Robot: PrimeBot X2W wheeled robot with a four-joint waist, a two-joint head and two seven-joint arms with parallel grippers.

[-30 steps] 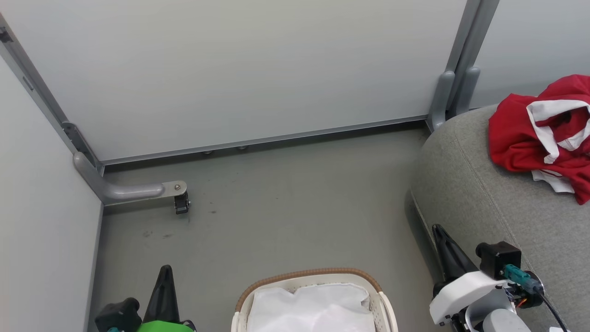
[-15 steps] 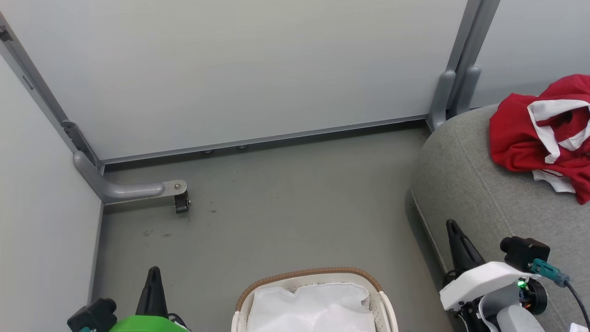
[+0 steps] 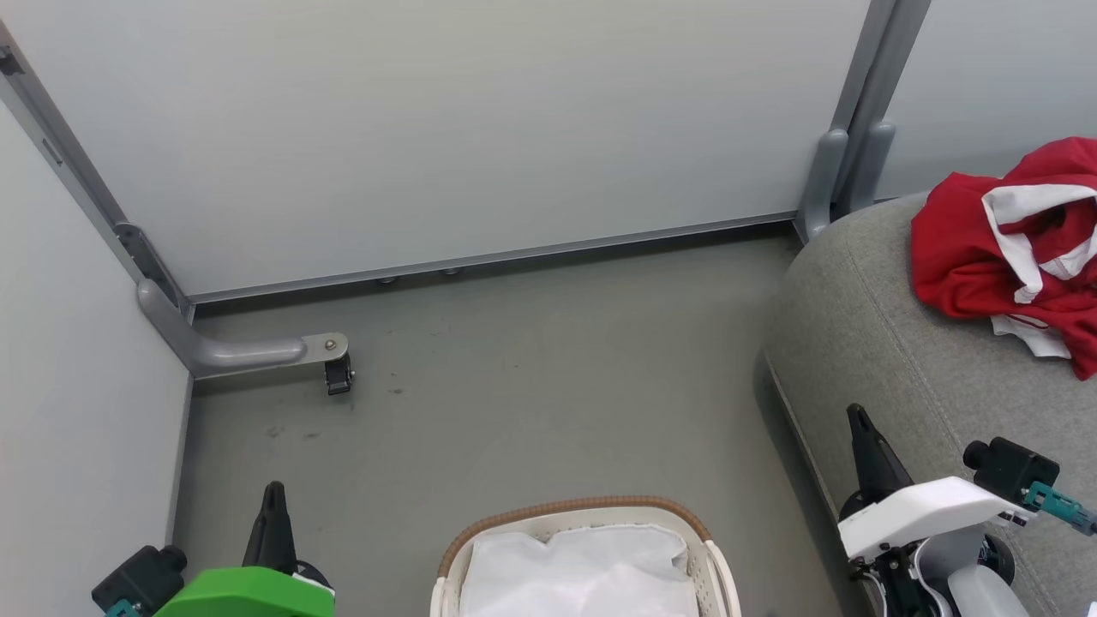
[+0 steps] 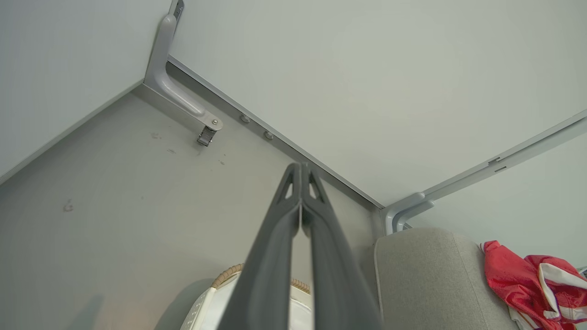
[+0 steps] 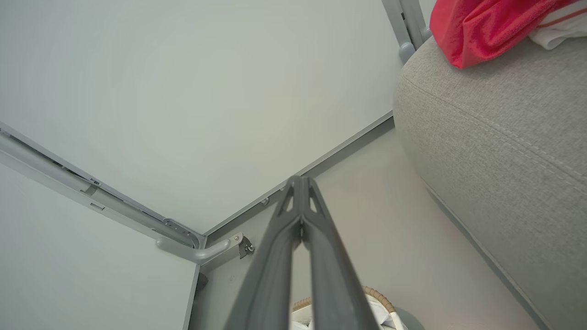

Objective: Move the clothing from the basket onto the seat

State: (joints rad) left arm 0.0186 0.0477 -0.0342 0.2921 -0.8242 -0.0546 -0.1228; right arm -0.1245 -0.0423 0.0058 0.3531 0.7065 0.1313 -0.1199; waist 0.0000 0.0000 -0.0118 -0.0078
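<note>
The red and white clothing (image 3: 1011,248) lies crumpled on the grey seat (image 3: 891,343) at the right; the clothing (image 4: 527,284) and seat (image 4: 426,279) also show in the left wrist view, and the clothing (image 5: 481,25) on the seat (image 5: 495,137) in the right wrist view. The cream basket (image 3: 583,514) with a brown rim stands at the bottom centre, holding white lining (image 3: 583,570). My left gripper (image 3: 272,495) is shut, left of the basket, holding nothing. My right gripper (image 3: 857,417) is shut and empty, over the seat's front edge. Both pairs of fingertips meet in the wrist views, the left gripper (image 4: 301,167) and the right gripper (image 5: 300,179).
Pale partition walls close the space behind and to the left. A grey wall bracket with a small caster (image 3: 336,375) juts onto the floor at the back left. A grey post (image 3: 844,163) stands at the seat's far corner. Grey floor (image 3: 531,386) spreads between basket and wall.
Both arms have shifted slightly sideways in the head view: the left gripper to the left, the right gripper to the right along the seat's edge. Clothing and basket stay put.
</note>
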